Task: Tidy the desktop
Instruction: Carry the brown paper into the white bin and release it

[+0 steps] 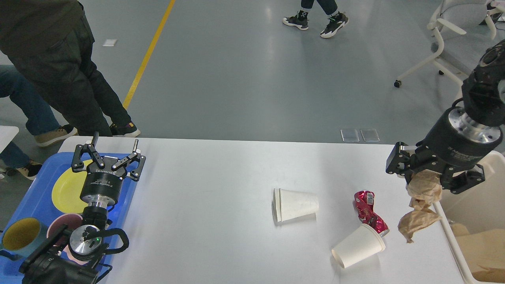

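Observation:
On the white desktop (221, 185) lie two white paper cups on their sides, one at the middle (295, 205) and one near the front right (358, 246). A crushed red can (369, 212) rests just behind the front-right cup. Raised above the desktop's right edge, my right gripper (428, 181) is shut on a crumpled brown paper (420, 205) that dangles below it. My left gripper (108, 156) stands open and empty above the blue tray at the far left.
The blue tray (29, 197) holds a yellow plate (69, 191), a pink bowl (61, 225) and a teal cup (19, 236). A cream-white bin (473, 213) with brown paper inside stands off the right edge. People walk beyond the table; a chair (446, 51) stands far right.

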Robot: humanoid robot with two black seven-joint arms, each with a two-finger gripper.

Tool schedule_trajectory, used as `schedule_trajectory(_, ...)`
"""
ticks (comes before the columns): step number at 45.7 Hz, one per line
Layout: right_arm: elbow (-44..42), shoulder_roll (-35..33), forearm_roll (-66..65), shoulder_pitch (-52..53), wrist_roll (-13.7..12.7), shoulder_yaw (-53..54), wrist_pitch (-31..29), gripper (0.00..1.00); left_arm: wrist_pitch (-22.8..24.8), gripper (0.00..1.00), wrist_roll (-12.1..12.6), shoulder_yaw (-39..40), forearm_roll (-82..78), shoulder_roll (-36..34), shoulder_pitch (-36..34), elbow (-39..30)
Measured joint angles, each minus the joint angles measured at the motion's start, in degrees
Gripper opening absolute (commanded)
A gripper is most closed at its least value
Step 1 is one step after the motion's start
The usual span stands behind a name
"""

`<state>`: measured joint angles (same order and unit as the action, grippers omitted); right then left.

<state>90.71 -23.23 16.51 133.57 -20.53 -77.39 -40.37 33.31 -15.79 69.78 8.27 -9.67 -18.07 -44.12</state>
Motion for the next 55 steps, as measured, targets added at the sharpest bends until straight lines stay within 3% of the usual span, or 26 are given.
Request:
schedule_trajectory(12,-4.2,-5.1,-1.3,-5.7,0.1,-1.0,5.4,0.0,0.0,0.96,0.0,0.0,0.0,0.0,0.0,0.0)
schedule_trajectory(23,-21.0,-13.7,-5.1,-21.5,-0.1,0.2,8.8,0.0,0.0,0.96,0.0,0.0,0.0,0.0,0.0,0.0)
schedule_trajectory(31,-37.1,-15.0,-6.1,-39.3,0.1,6.4,11.7,0.0,0.0,0.96,0.0,0.0,0.0,0.0,0.0,0.0)
schedule_trajectory(39,-58.7,-10.4,-6.1,-59.6,0.2,12.4,14.7,0.0,0.0,0.96,0.0,0.0,0.0,0.0,0.0,0.0)
schedule_trajectory(47,-79.6,-2.8,-6.0,-78.1,0.2,15.2,21.9,0.0,0.0,0.96,0.0,0.0,0.0,0.0,0.0,0.0)
schedule_trajectory(55,-86.2,2.2,-5.9,-87.9,0.2,15.4,32.0,0.0,0.0,0.96,0.0,0.0,0.0,0.0,0.0,0.0)
